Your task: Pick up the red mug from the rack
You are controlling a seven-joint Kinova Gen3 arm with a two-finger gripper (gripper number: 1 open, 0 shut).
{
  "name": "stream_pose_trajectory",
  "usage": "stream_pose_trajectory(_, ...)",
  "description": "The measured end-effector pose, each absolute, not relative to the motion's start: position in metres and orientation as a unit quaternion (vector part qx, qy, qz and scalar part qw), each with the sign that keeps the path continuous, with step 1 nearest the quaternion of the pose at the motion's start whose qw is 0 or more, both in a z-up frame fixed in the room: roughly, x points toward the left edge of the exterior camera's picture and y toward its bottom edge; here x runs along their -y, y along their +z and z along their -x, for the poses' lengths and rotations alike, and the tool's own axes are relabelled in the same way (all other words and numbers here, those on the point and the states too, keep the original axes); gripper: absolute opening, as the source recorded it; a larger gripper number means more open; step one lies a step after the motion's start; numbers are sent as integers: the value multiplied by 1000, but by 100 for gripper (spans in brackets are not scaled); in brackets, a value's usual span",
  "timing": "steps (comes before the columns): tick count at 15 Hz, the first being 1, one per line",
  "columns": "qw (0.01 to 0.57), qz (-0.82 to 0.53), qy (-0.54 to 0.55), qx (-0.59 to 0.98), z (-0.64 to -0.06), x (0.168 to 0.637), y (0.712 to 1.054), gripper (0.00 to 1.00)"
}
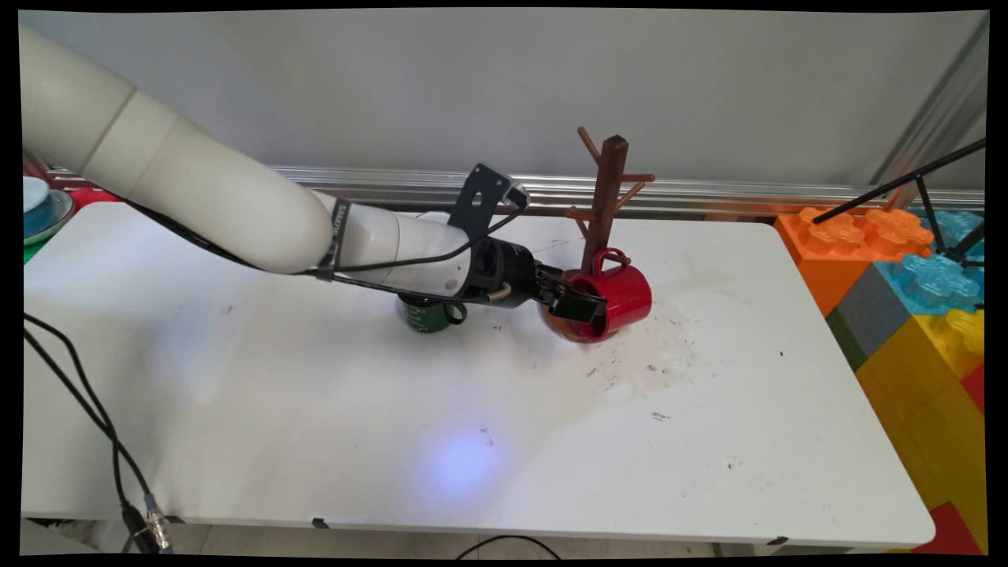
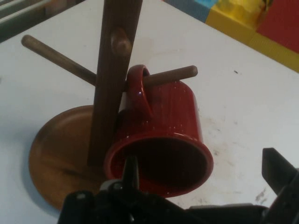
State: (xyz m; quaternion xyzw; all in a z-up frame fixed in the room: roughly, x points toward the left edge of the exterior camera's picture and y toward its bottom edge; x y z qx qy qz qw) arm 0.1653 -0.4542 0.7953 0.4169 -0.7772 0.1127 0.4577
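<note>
The red mug [image 1: 622, 295] hangs tipped on its side from the wooden mug tree [image 1: 605, 201], its handle looped over one of the lower pegs [image 2: 170, 74] beside the trunk, its open mouth facing the arm. The tree stands on a round wooden base [image 2: 60, 154] toward the far middle of the white table [image 1: 315, 409]. In the hand view one finger [image 2: 131, 170] of the gripper [image 1: 581, 303] reaches just inside the mug's rim while the other finger [image 2: 280, 170] stands well clear of its outer wall, so the claw is spread and grips nothing. The white arm [image 1: 236, 213] slants down from the upper left, the wrist pointing along the table at the mug. A dark green mug [image 1: 429, 313] sits on the table under the wrist. Large coloured building blocks [image 1: 906, 291] are stacked beside the table's right end.
</note>
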Motion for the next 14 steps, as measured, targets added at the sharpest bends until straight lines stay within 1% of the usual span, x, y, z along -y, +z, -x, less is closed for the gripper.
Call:
stream_pose_trajectory(9,485,-437,90,752,-149,450,765,100)
stream_pose_trajectory(14,501,-452,83,734,-136,456,752,100)
